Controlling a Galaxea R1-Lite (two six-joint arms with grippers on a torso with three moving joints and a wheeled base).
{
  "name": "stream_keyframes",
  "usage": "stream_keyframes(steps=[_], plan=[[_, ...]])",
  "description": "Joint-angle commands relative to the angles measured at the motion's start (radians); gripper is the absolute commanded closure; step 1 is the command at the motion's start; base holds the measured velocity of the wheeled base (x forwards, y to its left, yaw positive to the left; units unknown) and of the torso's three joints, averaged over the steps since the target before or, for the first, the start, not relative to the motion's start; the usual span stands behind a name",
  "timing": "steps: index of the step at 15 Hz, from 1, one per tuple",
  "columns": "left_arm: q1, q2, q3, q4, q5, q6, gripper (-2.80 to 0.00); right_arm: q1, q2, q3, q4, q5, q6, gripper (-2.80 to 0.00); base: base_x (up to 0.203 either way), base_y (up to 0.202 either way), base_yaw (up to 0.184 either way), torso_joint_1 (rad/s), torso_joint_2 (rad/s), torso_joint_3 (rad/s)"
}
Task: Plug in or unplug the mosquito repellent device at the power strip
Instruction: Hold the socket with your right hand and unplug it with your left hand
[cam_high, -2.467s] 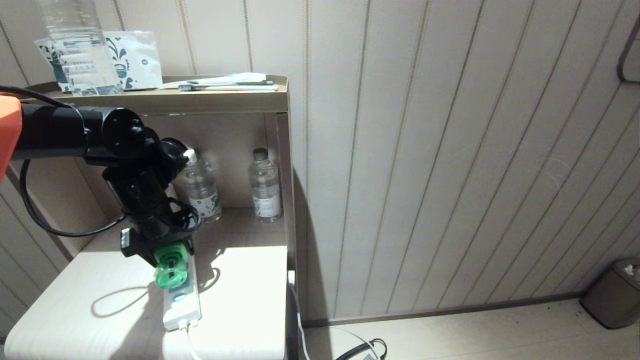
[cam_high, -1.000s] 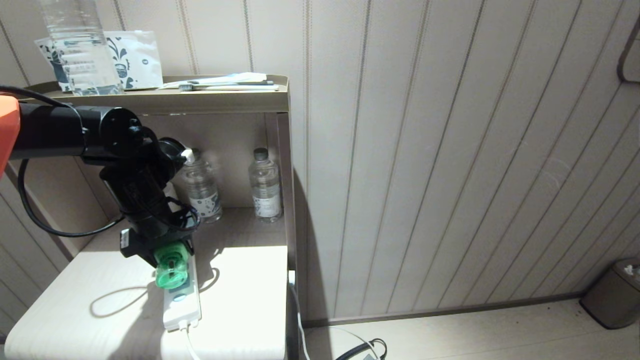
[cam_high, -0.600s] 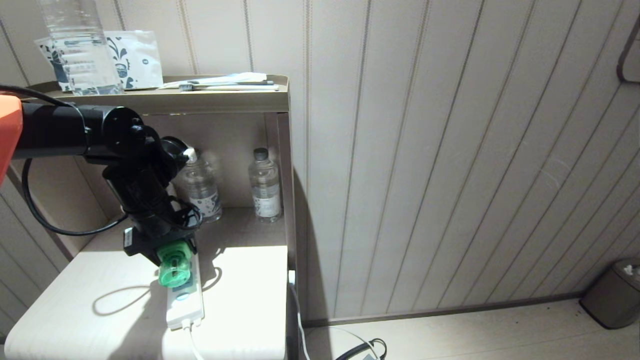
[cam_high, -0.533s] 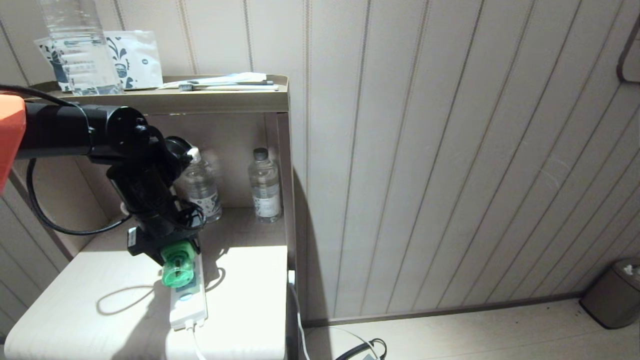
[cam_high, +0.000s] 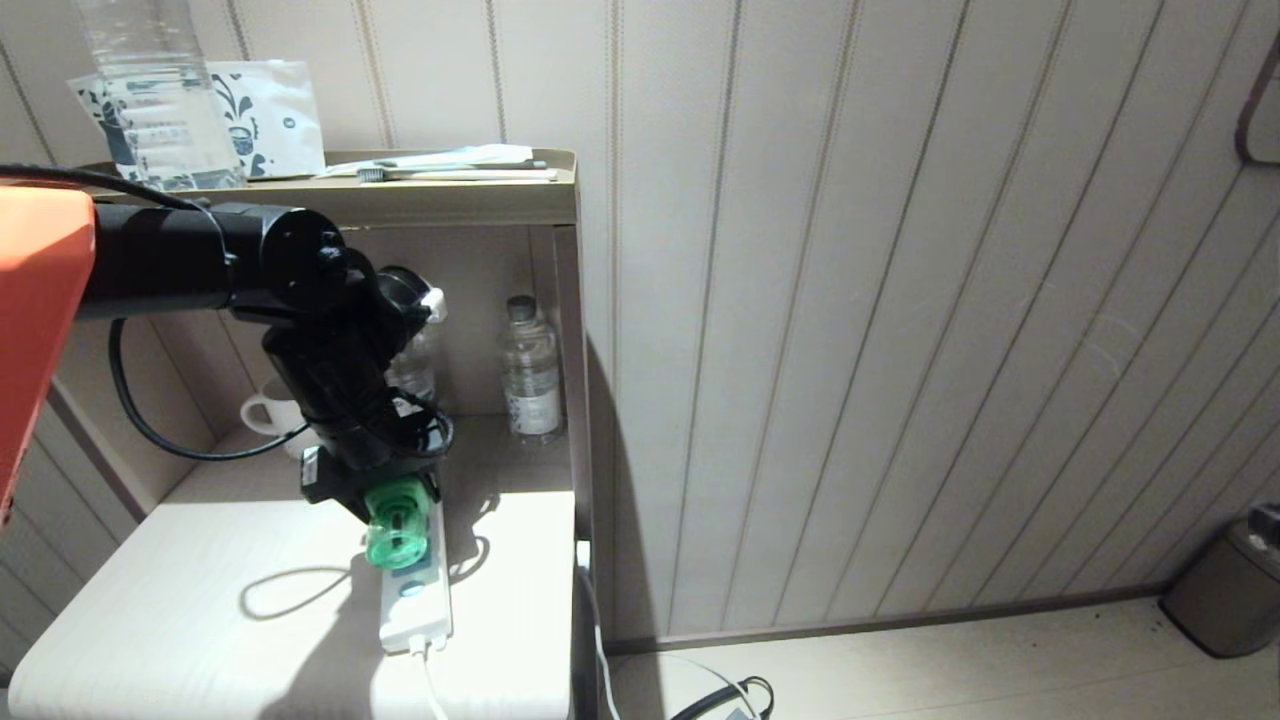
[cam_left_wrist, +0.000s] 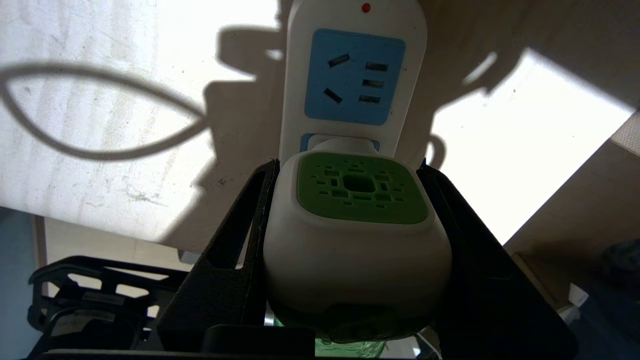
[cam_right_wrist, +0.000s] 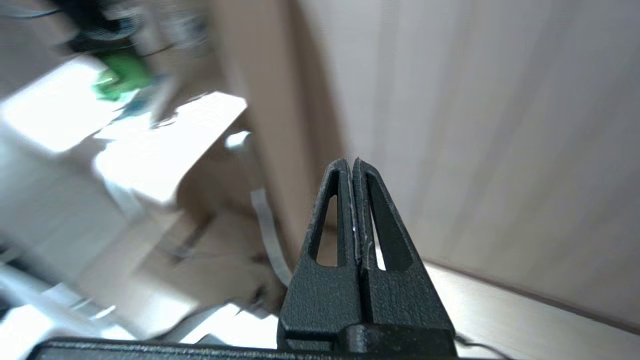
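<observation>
The repellent device (cam_left_wrist: 356, 227) sits clamped between the fingers of my left claw (cam_left_wrist: 350, 250) — white rounded body, green vented face, green bottle behind. Just beyond my fingertips its plug meets the power strip (cam_left_wrist: 350, 75) — white, blue sockets, lying flat.

Left gripper (cam_high: 392, 520), clamped on mosquito repellent device (cam_high: 397, 533), shifted rightward across tabletop (cam_high: 200, 560); power strip (cam_high: 418, 598) slid right along with it. Mug (cam_high: 268, 412) at back, hidden before by arm, came into sight. More orange arm casing entered at left.
</observation>
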Motion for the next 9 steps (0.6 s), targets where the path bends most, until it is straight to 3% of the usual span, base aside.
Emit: stream_keyframes(steps=[1,5,7,9], plan=[[-0.001,0.017,-0.007,0.007,0.001,-0.005,0.00,0.137,0.151,-0.044,-0.005,-0.023,0.012,0.00,0.000,0.000,0.000,0.000,0.00,0.000],[-0.004,0.029,-0.008,0.006,0.000,-0.005,0.00,0.514,0.318,-0.072,-0.072,-0.273,0.094,0.00,0.000,0.000,0.000,0.000,0.00,0.000],[-0.004,0.027,-0.006,0.008,0.000,-0.005,0.00,0.602,0.430,-0.071,-0.113,-0.347,0.146,0.00,0.000,0.000,0.000,0.000,0.00,0.000],[-0.006,0.028,-0.015,0.015,0.000,-0.005,0.00,0.647,0.510,-0.074,-0.130,-0.367,0.164,0.00,0.000,0.000,0.000,0.000,0.00,0.000]])
